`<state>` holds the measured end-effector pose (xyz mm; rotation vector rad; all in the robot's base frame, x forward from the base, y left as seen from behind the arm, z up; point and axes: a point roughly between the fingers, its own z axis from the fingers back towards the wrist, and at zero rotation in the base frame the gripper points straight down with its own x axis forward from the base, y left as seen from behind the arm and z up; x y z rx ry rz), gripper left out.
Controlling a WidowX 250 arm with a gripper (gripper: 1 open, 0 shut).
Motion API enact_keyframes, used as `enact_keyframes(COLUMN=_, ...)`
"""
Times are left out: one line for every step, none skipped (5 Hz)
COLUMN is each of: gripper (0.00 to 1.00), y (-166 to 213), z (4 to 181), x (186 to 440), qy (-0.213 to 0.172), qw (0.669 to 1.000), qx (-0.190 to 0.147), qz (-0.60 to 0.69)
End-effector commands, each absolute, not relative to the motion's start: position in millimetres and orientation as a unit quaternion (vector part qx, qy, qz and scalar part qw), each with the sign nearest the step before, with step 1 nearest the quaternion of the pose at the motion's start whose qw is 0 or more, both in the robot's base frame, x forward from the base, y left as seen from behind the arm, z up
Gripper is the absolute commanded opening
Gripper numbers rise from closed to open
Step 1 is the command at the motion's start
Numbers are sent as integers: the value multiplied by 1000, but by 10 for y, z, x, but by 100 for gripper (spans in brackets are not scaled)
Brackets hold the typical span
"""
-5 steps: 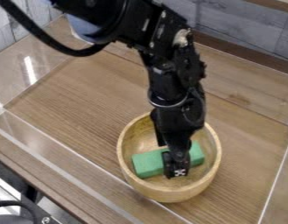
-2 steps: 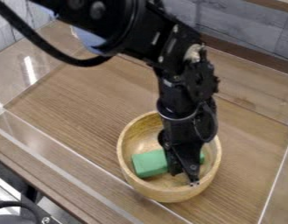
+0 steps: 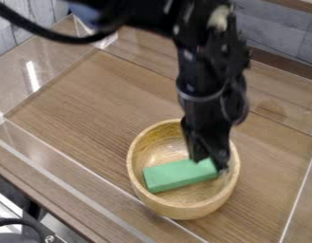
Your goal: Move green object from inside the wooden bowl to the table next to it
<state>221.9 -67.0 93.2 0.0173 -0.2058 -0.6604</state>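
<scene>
A black cable (image 3: 22,226) lies at the lower left

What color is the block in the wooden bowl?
The block is plain green, and it shows best in the current camera view.

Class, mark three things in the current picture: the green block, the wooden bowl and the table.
Green block (image 3: 177,176): camera view, its top face.
Wooden bowl (image 3: 137,162): camera view, its left rim.
Table (image 3: 69,114): camera view, bare planks left of the bowl.
</scene>
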Motion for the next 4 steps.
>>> enact_keyframes(gripper=0, y=-593, z=1215, x=2387, qy=-142, qw=950, qx=25, qz=-275)
enact_keyframes(gripper=0, y=-557, z=1331, x=2420, qy=-155, qw=956, qx=32, qz=-247)
enact_keyframes(gripper=0, y=-587, z=1227, x=2392, qy=-150, qw=954, qx=30, qz=-258)
enact_keyframes(gripper=0, y=-623, z=1141, x=2367, qy=-145, qw=952, qx=26, qz=-268)
